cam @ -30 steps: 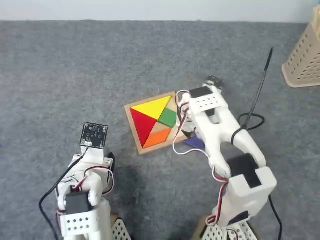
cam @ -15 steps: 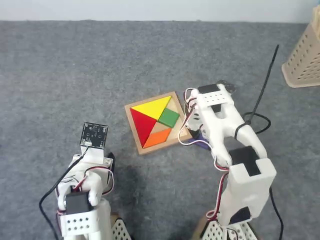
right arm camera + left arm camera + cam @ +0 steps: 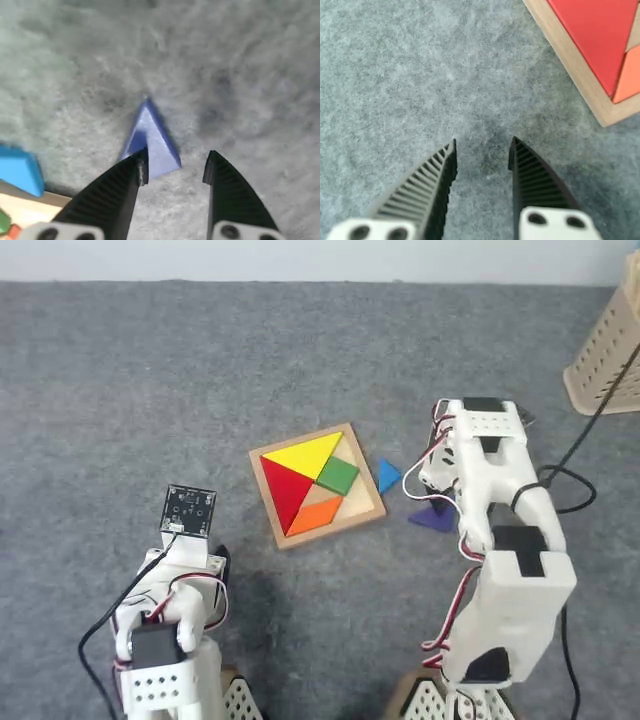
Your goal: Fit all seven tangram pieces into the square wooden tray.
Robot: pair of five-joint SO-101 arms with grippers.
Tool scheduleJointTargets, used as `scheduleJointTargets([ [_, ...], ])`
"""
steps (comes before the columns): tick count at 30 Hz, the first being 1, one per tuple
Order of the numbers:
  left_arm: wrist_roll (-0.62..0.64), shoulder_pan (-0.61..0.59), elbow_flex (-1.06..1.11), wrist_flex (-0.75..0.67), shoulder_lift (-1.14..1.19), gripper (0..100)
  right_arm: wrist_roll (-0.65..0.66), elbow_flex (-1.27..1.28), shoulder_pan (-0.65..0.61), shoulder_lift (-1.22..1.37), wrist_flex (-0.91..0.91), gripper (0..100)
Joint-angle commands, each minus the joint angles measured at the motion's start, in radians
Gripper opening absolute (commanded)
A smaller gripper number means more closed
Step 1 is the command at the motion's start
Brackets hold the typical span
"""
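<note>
Tray (image 3: 268,492) sits mid-surface with a yellow triangle (image 3: 305,455), a red triangle (image 3: 283,495), a green square (image 3: 338,476) and an orange parallelogram (image 3: 310,517) seated inside. A pale shape between them may be a fifth piece or bare wood; I cannot tell which. The strip along the tray's far-right side looks unfilled. Two pieces are left outside: a blue triangle (image 3: 388,476) just beside that edge, and a purple triangle (image 3: 435,518) farther off on the grey surface (image 3: 150,370).

The right tool (image 3: 177,155) is spread wide over the purple triangle, holding nothing. The left tool (image 3: 482,155) is parted and empty near the tray's corner.

Since a second ago the right arm has swung away from the tray, uncovering the blue triangle, and the purple one has shifted right. The left arm is unchanged.
</note>
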Motion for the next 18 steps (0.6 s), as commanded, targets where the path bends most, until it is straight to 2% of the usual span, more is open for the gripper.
scheduleJointTargets([
  [1, -0.005, 0.002, -0.012, 0.005, -0.006, 17, -0.018, -0.058, 0.018, -0.018, 0.027, 19.5],
  [10, -0.005, 0.002, -0.012, 0.005, -0.006, 17, -0.026, -0.112, -0.061, -0.019, 0.035, 19.5],
  [14, -0.005, 0.002, -0.012, 0.005, -0.006, 17, -0.081, -0.187, -0.094, -0.019, 0.065, 19.5],
  [18, -0.005, 0.002, -0.012, 0.005, -0.006, 17, -0.083, -0.187, -0.099, -0.007, 0.073, 19.7],
])
